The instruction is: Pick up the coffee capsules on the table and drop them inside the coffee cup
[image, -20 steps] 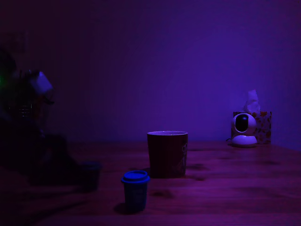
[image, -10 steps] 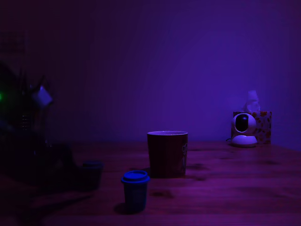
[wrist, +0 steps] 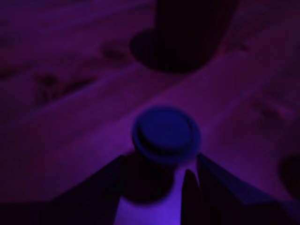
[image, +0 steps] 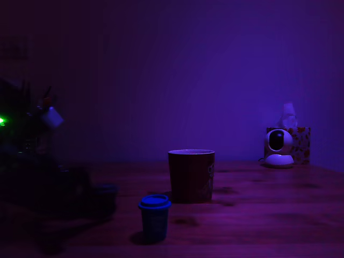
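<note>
The exterior view sits low, near table (image: 258, 215) height, looking level across it toward the back wall (image: 188, 75), with the coffee cup (image: 191, 175) mid-distance. The wrist view looks steeply down from close above the table (wrist: 56, 117), between the gripper (wrist: 159, 180) fingers. Both views share the cup (wrist: 192, 33) and the surrounding tabletop

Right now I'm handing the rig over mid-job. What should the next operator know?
The hand is open, fingers either side of the darker capsule; contact unclear.
Both capsules stand on the table: the darker one at the exterior view's left, the blue-topped capsule in front of the coffee cup.
Done: neither is in the cup.
Left: grasp, lift and drop each in.
</note>
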